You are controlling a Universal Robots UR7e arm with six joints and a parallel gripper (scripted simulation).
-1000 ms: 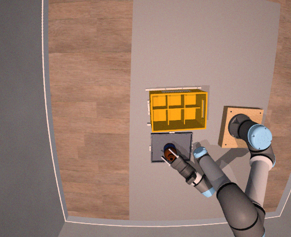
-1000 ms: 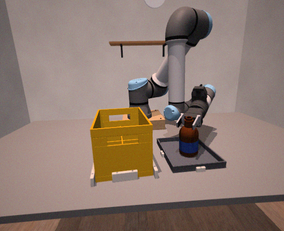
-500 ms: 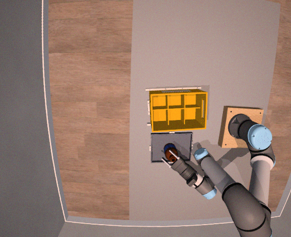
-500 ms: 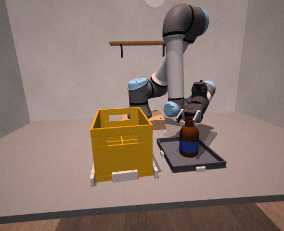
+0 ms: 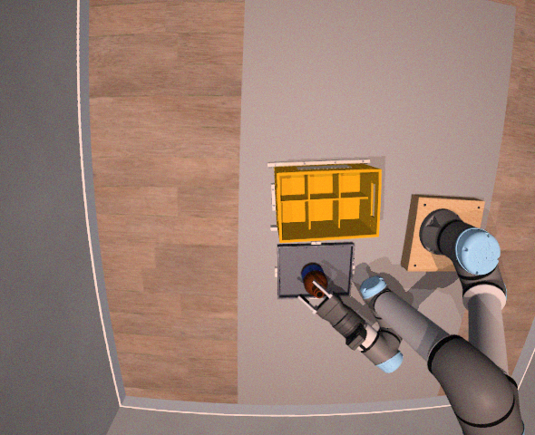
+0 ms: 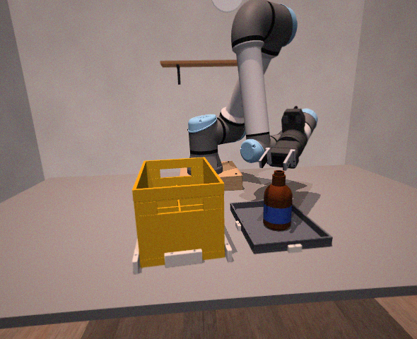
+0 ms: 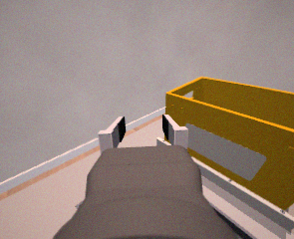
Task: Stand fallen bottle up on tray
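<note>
Bottle (image 5: pixel 312 274) (image 6: pixel 277 207) upright on tray (image 5: pixel 288 262) (image 6: pixel 243 222), inside its rim. From the exterior view: tray toward the table's near edge, right-hand part; crate (image 5: pixel 328 237) (image 6: pixel 179 233) (image 7: pixel 226 134) beside it, nearer that edge's left corner. Brown, blue band, probably glass or hard plastic: stiff, smooth, maybe slippery, breakable if glass. Weight can't be told; likely bottom-heavy if filled. If regrasp needed, take the neck below the lip; body looks wide for this claw. Claw (image 5: pixel 307 295) (image 6: pixel 274 159) (image 7: pixel 144 122) released, nothing between fingers, above the neck. Looks done; back off without a knock.

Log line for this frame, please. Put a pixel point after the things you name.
brown glass-look bottle with blue label (image 5: pixel 312 270) (image 6: pixel 277 214): upright on dark rectangular tray (image 5: pixel 291 262) (image 6: pixel 245 219) | open claw (image 5: pixel 307 293) (image 6: pixel 273 160) (image 7: pixel 144 122): empty, above bottle
</note>
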